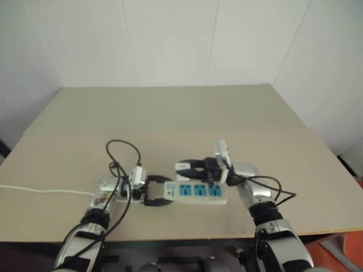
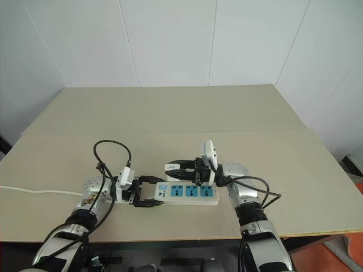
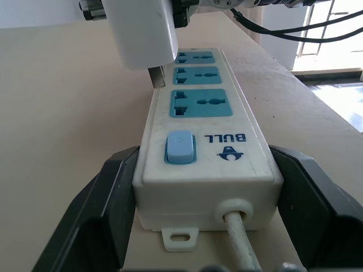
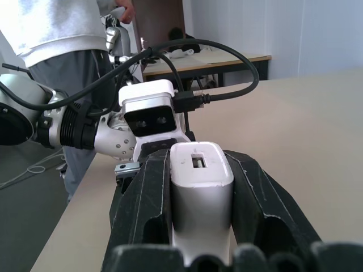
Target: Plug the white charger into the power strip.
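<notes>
Two grippers work: my left gripper (image 3: 198,226) clamps the power strip's (image 1: 195,192) switch end on the table (image 1: 170,113); my right gripper (image 4: 198,226) grips the white charger (image 3: 142,31), hovering at the strip's twelve o'clock edge.

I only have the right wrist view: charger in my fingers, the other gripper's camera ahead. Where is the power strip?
Observer: The power strip lies flat on the table, its switch end clamped by the left gripper.
Operator: Are the prongs in an outlet?
Observer: No. The white charger, held by the right gripper, is not plugged in; its prongs are bare.
Operator: Lined up with a socket?
Observer: Not quite. In the left wrist view a prong sits at the strip's long edge, beside the blue outlet faces rather than over one.
</notes>
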